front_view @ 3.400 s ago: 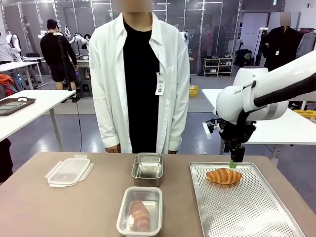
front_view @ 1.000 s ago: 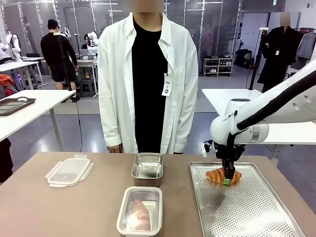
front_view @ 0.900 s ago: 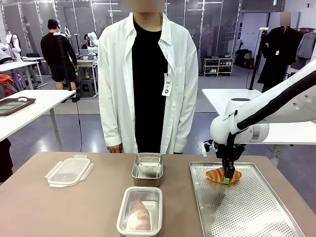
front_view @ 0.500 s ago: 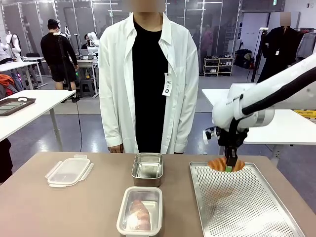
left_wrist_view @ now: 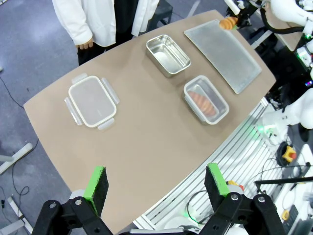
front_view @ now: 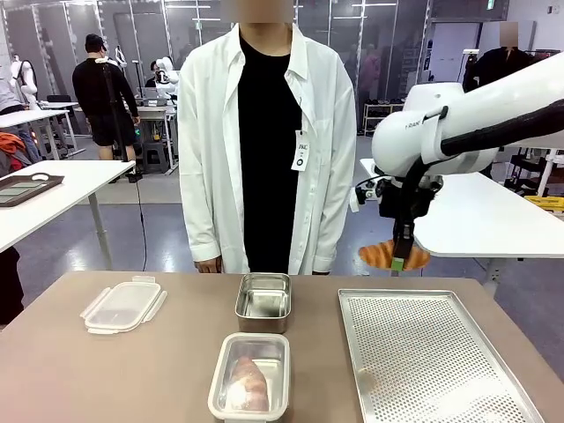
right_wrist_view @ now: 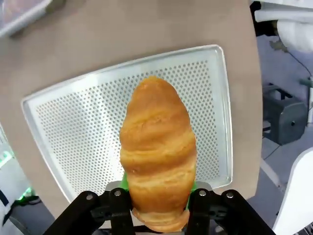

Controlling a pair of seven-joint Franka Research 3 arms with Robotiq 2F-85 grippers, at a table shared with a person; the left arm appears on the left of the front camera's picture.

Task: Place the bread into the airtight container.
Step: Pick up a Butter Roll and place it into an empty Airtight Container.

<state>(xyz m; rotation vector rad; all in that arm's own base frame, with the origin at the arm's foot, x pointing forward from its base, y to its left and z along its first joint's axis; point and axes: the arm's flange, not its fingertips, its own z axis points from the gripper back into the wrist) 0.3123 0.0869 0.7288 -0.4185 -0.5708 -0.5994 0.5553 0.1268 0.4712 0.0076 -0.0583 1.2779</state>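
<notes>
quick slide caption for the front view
Right end effector holds a croissant aloft over the perforated tray, a person standing opposite.

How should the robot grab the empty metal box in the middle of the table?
Probably by one long wall of the empty metal box, coming straight down: it sits upright and open, nothing inside, so one finger fits inside the rim and one outside.

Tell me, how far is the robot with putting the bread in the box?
Done: one bread lies in the near container. In hand: the right pincer holds a croissant in the air above the tray. Left: probably carry it over to the empty container, set it inside and let go. The lid lies off to the side.
</notes>
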